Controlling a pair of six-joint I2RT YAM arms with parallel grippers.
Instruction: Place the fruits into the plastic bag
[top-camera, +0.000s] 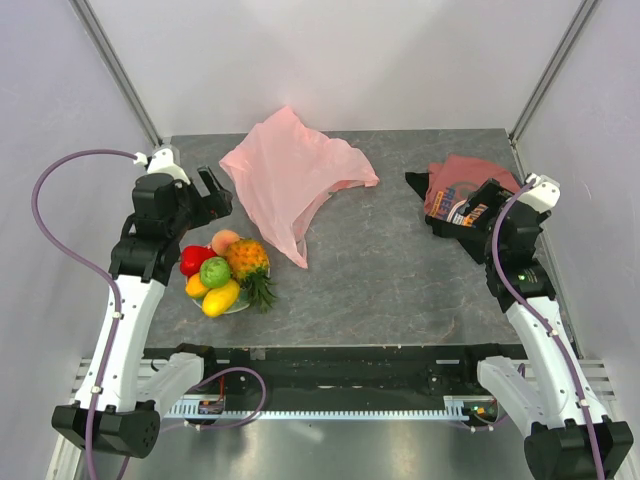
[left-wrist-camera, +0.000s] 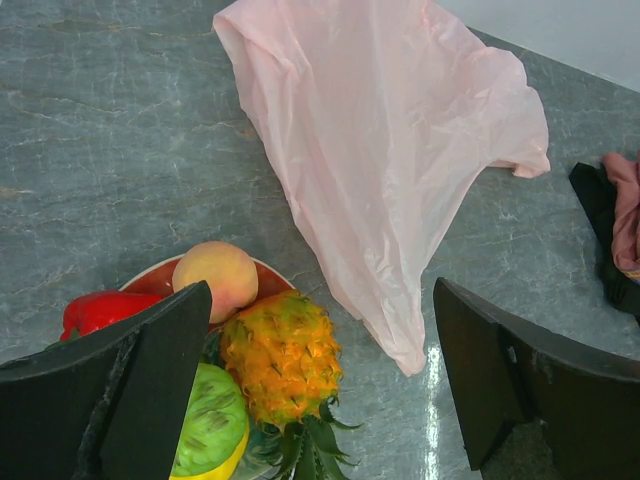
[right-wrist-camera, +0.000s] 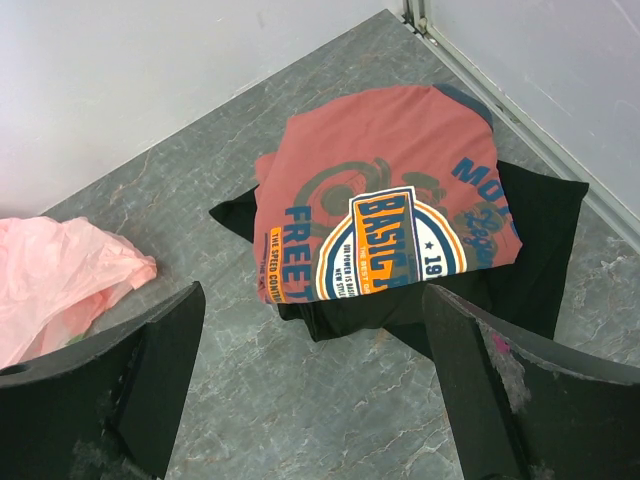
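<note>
Folded red T-shirt (right-wrist-camera: 385, 190) (orange-blue print) lies on the grey table (top-camera: 400, 290).

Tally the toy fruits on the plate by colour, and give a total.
Red: 1, pepper-like piece
Green: 1, round fruit
Pale orange-pink: 1, peach
Orange: 1, pineapple
Yellow: 2, mangoes
Total: 6
</note>
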